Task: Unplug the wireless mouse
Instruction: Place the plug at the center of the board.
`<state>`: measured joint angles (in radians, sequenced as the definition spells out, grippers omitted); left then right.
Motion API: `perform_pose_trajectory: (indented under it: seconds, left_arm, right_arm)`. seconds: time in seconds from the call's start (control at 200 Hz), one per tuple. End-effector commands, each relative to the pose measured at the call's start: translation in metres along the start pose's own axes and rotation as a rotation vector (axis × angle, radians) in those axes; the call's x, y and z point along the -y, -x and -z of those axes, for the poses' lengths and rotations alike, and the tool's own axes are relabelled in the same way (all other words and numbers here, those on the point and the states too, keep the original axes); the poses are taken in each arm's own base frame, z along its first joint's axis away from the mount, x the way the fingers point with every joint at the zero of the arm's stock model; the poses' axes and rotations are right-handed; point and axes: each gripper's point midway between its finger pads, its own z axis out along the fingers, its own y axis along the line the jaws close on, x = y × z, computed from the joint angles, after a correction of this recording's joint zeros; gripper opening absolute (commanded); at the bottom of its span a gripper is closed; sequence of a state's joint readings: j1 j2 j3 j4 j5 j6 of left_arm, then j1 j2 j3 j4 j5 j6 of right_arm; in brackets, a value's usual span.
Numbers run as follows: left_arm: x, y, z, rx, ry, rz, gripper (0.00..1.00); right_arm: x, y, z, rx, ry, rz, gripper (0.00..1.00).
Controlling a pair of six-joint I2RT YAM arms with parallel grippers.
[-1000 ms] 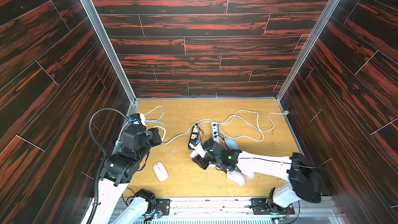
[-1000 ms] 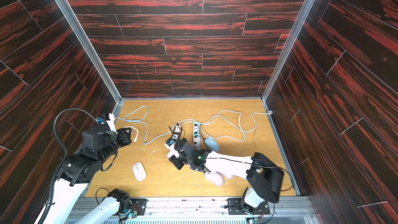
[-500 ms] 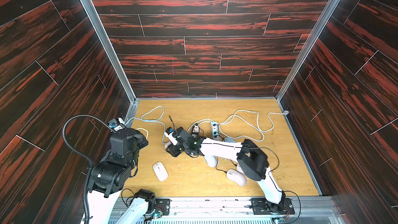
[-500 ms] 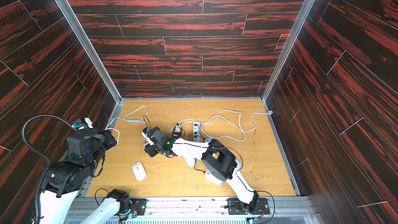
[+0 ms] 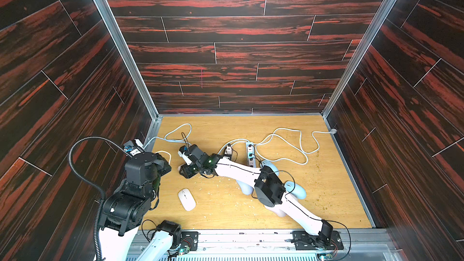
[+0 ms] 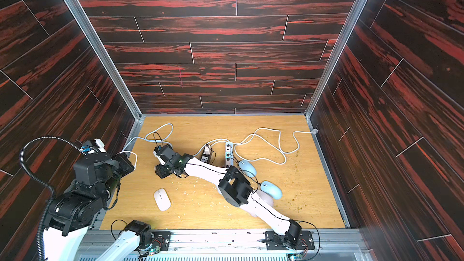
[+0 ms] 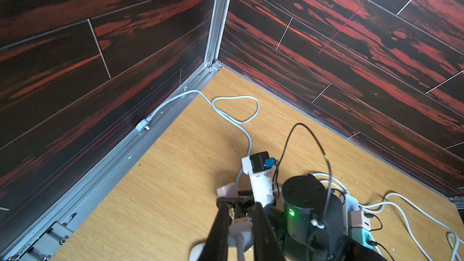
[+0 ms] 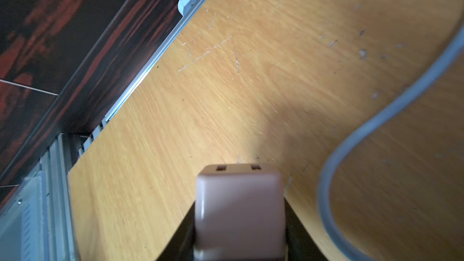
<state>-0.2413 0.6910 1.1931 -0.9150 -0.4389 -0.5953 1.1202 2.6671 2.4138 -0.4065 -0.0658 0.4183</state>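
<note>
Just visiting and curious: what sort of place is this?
Probably a robot test booth: two robot arms on a rail, a wooden table boxed in by dark panels, a mouse and power strip.

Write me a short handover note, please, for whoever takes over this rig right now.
Left gripper: shut on the white cable plug.
Right gripper: shut on the pinkish charger block; its two visible ports look empty.
White mouse: lying free on the table between the arms, no cable seen on it.
Done: plug and charger appear separated.
Left: probably set both down, release, and withdraw.
</note>
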Motion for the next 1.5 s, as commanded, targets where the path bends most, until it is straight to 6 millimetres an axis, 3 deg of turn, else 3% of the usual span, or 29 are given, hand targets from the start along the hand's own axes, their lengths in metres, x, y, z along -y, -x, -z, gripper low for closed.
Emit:
perform_pose_trajectory:
  seconds: [0.0, 0.346, 0.526, 0.626, 0.872, 1.032, 1.192, 1.338, 1.498]
  left_arm:
    - [-0.009, 0.004, 0.007, 0.017, 0.029, -0.010, 0.00]
    - [-0.008, -0.002, 0.006, 0.000, 0.018, -0.014, 0.00]
    - [-0.011, -0.004, 0.007, 0.002, 0.020, -0.011, 0.00]
    - [-0.013, -0.005, 0.008, 0.001, 0.024, -0.013, 0.00]
    - [-0.016, -0.005, 0.011, 0.006, 0.031, -0.014, 0.00]
    - [-0.016, -0.009, 0.011, -0.007, 0.027, -0.024, 0.00]
    - [-0.012, -0.011, 0.008, -0.022, 0.012, -0.031, 0.00]
    - [0.009, -0.026, -0.007, -0.113, -0.057, -0.089, 0.00]
    - [0.036, -0.077, -0.035, -0.330, -0.153, -0.111, 0.00]
  right_arm:
    - [-0.011, -0.023, -0.012, -0.077, 0.032, -0.030, 0.17]
    - [-0.009, -0.040, -0.028, -0.115, 0.056, -0.067, 0.27]
    - [-0.010, -0.047, -0.032, -0.131, 0.064, -0.073, 0.61]
    - [-0.011, -0.048, -0.032, -0.131, 0.066, -0.071, 0.71]
    - [-0.019, -0.037, -0.020, -0.112, 0.070, -0.055, 0.70]
    - [-0.030, 0.004, 0.027, 0.001, 0.056, -0.003, 0.69]
    - [-0.035, 0.034, 0.099, 0.162, 0.049, 0.013, 0.69]
    - [-0.022, 0.028, 0.165, 0.282, -0.016, 0.001, 0.69]
    - [0.015, 0.001, 0.232, 0.379, -0.155, -0.040, 0.69]
